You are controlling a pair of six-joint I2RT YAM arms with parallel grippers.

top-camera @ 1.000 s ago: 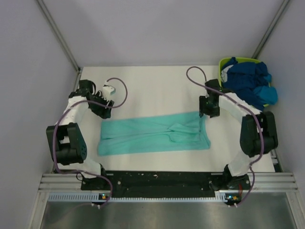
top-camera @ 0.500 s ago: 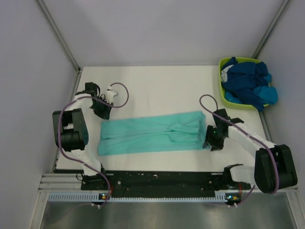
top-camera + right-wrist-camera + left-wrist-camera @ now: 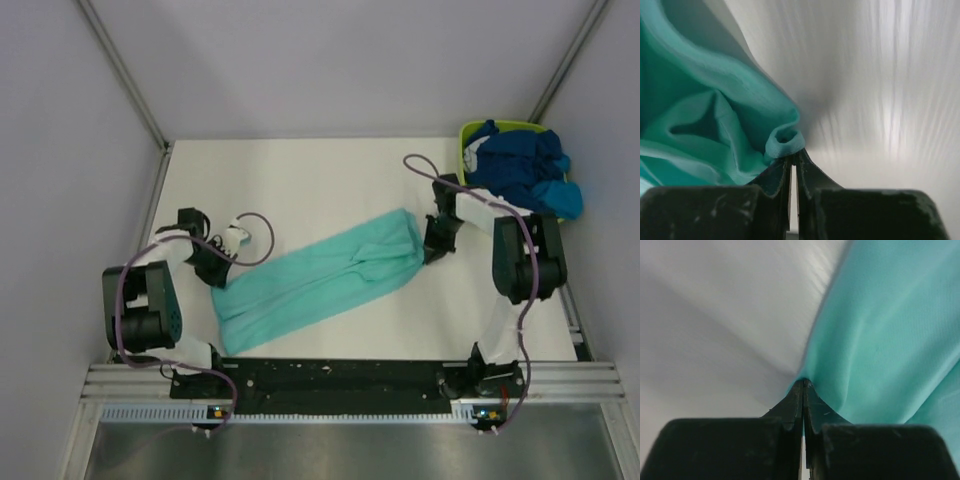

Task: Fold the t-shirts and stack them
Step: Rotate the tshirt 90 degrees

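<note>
A mint teal-green t-shirt (image 3: 320,278), folded into a long strip, lies slanted across the white table from near left to far right. My left gripper (image 3: 222,277) is shut on its near-left edge; in the left wrist view the cloth (image 3: 880,340) runs up from the closed tips (image 3: 803,384). My right gripper (image 3: 430,250) is shut on the strip's far-right end, where a rolled lip of fabric (image 3: 785,140) sits pinched at the tips (image 3: 792,155). Dark navy and brighter blue t-shirts (image 3: 520,170) are heaped at the back right.
A lime-green tub (image 3: 468,140) at the back right corner holds the blue heap. Grey walls stand on three sides of the table (image 3: 320,180). A black rail (image 3: 330,380) with both arm bases runs along the near edge.
Both grippers closed on the ends of the teal strip. The strip swung from level to slanted, its right end farther back and its left end nearer. The right arm folded back toward the tub.
</note>
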